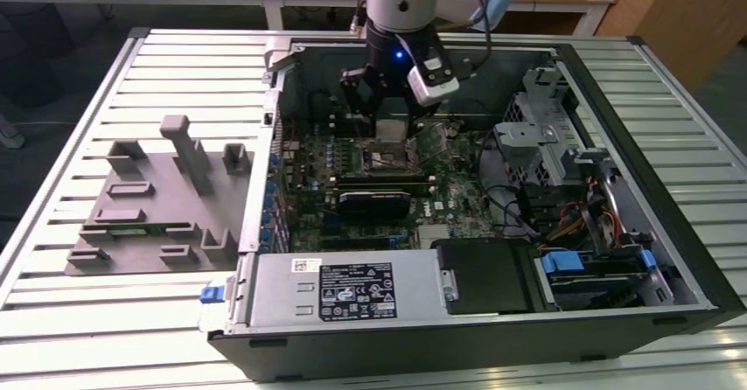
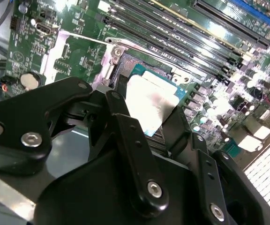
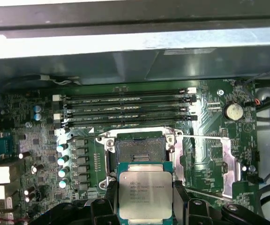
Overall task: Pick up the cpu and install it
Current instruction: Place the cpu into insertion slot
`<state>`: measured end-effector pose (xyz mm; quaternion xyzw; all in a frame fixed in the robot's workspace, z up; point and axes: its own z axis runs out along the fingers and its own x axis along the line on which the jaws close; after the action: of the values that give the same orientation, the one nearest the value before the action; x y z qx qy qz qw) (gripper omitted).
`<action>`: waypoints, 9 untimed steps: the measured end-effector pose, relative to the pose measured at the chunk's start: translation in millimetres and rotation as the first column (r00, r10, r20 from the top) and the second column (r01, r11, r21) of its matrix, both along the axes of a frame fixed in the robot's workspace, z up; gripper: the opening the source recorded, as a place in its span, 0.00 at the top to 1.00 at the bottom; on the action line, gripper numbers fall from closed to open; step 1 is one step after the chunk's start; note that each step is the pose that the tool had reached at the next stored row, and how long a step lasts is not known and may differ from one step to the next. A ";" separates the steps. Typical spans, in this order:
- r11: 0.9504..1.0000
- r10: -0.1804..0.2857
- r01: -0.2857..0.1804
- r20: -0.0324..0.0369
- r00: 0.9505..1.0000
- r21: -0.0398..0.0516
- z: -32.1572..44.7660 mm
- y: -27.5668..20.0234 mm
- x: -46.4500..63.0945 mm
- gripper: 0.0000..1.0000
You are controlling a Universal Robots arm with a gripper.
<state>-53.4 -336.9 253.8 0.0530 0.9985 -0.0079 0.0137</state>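
The gripper (image 1: 394, 128) is clamped on the cpu (image 3: 145, 194) by two opposite edges, silvery top showing. It hangs over the open socket (image 3: 139, 149) on the motherboard (image 3: 210, 145), inside the computer case (image 1: 467, 348).

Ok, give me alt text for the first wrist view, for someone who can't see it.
The gripper holds the cpu, silvery top toward the camera, over a green motherboard, just short of its open, empty socket. Rows of dark memory slots lie beyond the socket, and past them the case wall.
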 end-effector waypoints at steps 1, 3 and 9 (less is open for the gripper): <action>1.000 -0.013 0.013 0.000 1.000 0.000 0.0 0.0 0.0 0.45; 0.999 -0.041 0.041 0.000 0.999 0.000 0.0 0.0 0.0 0.45; 0.992 -0.125 0.125 0.000 0.992 0.000 0.0 0.0 0.0 0.45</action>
<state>-53.4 -336.9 253.8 0.1154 0.9932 -0.0088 0.0131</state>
